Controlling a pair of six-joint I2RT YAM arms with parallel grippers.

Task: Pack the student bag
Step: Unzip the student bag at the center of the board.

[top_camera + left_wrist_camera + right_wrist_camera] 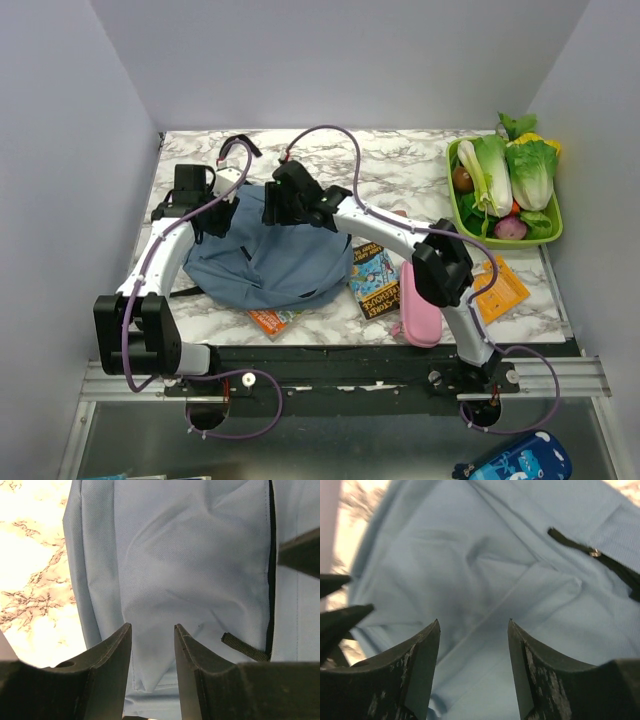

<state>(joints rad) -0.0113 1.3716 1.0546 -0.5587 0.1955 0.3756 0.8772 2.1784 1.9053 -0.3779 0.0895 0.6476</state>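
From above, the student bag [265,265] lies flat on the marble desk [400,165], left of centre. My left claw [200,195] sits at its far left edge and my right claw [283,200] over its far end, just beside the left one. A picture book [375,282] and a pink pencil case [420,318] lie right of the bag, and a green tray [556,236] of vegetables sits in the far right corner.

My left wrist camera shows my left claw [152,627] open, its 2 fingers parted with nothing between them, close above the bag's blue cloth [190,555]. A black zip [271,555] runs down the right side.

My right wrist camera shows my right claw [474,622] open wider and also empty, over creased blue fabric, with a zip pull [593,552] at the upper right.
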